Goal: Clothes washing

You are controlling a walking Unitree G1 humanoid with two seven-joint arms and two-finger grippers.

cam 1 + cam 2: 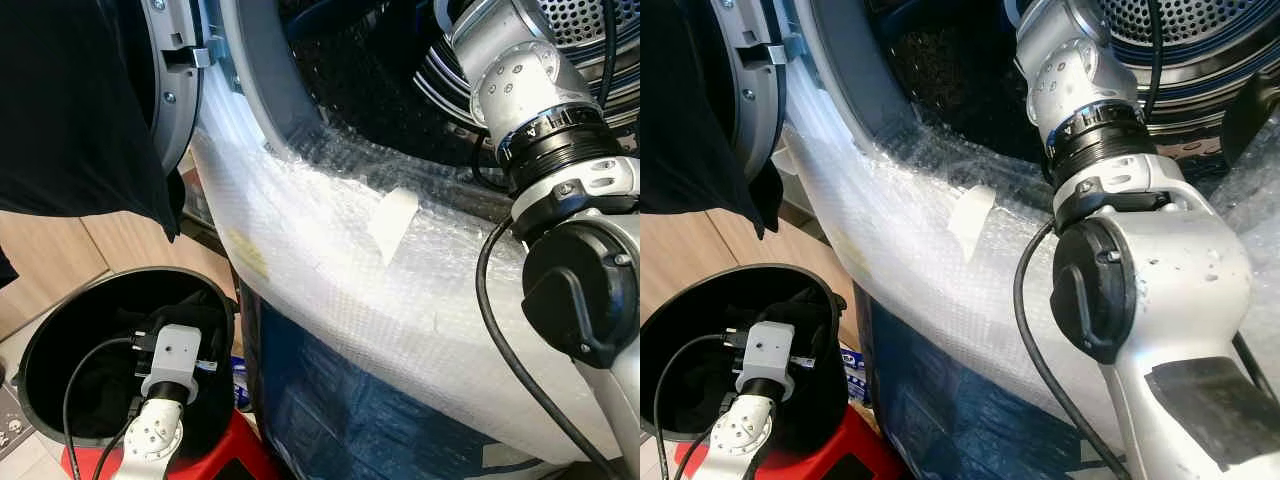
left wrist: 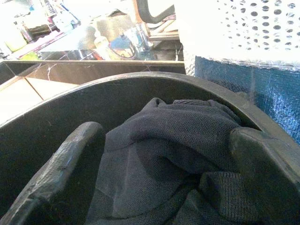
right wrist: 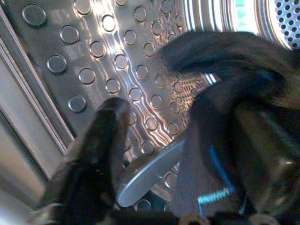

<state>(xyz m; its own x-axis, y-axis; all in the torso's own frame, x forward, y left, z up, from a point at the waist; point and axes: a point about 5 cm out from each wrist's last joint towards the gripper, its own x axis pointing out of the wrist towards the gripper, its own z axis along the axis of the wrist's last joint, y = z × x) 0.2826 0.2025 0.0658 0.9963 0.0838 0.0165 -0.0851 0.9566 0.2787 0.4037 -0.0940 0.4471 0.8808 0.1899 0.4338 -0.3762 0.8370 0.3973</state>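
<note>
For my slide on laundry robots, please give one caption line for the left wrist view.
Left gripper, fingers open, reaches into the black bucket above the dark clothes.

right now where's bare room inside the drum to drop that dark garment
Free: the dimpled steel drum wall, bare beside the right gripper. Crowded: the side where the dark garment hangs against one finger. The black bucket, where the left gripper reaches, already holds dark clothing.
</note>
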